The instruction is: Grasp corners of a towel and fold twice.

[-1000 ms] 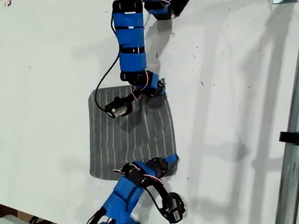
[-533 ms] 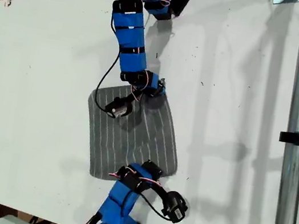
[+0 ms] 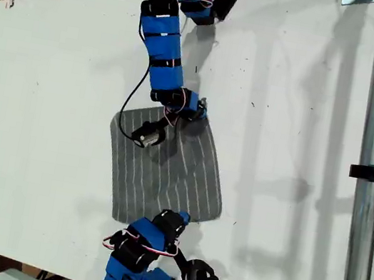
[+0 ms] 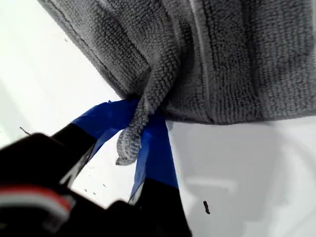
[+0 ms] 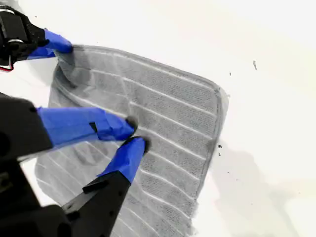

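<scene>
One towel (image 3: pixel 165 171), grey with thin white stripes, lies mostly flat around the middle of the white table (image 3: pixel 51 87) in the exterior view, a bit toward that view's lower half. Its corner nearest the top of the exterior view is bunched up and pinched in my first gripper (image 4: pixel 140 143); the first wrist view shows a twisted wad of cloth squeezed between the two blue fingers (image 4: pixel 158 153), so that one is clamped on the towel. My second gripper (image 5: pixel 134 132) shows its blue tips nearly meeting with just a narrow gap, above the striped cloth, and I can't tell for sure whether it's got any fabric or is simply close to it. In the exterior view that arm (image 3: pixel 145 256) sits by the towel's bottom edge, tips just off the cloth. The other edges lie flat and free. Plenty of bare table at the exterior view's left and right of the towel. A metal pole (image 3: pixel 371 172) runs down the exterior view's right side, well apart from the cloth.
</scene>
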Action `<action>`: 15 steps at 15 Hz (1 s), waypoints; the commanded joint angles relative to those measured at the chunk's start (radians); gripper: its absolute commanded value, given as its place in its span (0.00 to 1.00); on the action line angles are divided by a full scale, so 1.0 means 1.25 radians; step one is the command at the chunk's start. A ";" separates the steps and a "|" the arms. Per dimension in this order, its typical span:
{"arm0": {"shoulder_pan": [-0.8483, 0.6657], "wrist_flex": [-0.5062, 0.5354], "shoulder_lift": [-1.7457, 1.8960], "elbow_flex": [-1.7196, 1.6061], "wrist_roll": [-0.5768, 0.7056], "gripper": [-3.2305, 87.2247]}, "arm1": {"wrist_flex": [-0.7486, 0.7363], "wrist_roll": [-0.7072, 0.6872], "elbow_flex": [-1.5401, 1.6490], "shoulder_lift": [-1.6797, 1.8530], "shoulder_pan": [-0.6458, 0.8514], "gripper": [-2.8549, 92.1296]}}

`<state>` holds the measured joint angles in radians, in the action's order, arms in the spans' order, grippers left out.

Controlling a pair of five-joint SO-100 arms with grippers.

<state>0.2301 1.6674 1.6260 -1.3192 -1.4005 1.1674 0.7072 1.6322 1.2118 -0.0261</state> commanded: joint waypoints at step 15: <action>0.092 -0.263 -0.373 -0.117 -0.117 0.44 | -0.012 -0.001 -0.007 -0.001 -0.005 0.03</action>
<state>0.3605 1.2870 1.1720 -1.5631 -1.5432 1.1628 0.7072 1.6322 1.2118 -0.0261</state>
